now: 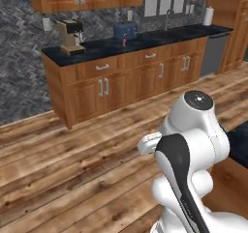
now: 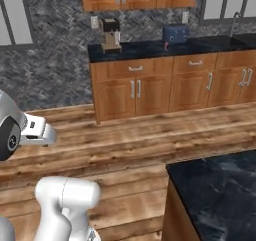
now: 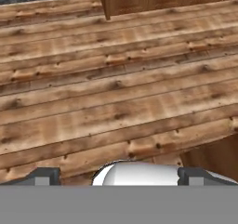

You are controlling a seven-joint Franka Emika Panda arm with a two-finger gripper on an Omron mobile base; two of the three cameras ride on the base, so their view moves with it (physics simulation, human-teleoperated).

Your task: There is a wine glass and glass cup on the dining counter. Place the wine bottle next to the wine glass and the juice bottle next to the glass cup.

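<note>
A tiny red-pink item, apparently the juice bottle (image 1: 124,42) (image 2: 166,45), stands on the far wall counter in front of a blue toaster. A corner of the dining counter (image 2: 220,185) with its black marbled top fills the lower right of the right base view, and its dark edge (image 1: 240,142) shows beside the arm. My gripper (image 3: 122,176) hangs over bare wooden floor. It is open, its two dark fingertips (image 3: 44,175) are wide apart, and nothing is between them. The wine bottle, wine glass and glass cup are out of view.
The wall counter (image 1: 97,50) with drawers carries a coffee machine (image 1: 70,36) (image 2: 110,35), a blue toaster (image 1: 125,30) (image 2: 175,33), a sink tap (image 1: 167,19) and a paper towel roll (image 1: 208,16). Wide plank floor (image 3: 116,88) lies between me and it.
</note>
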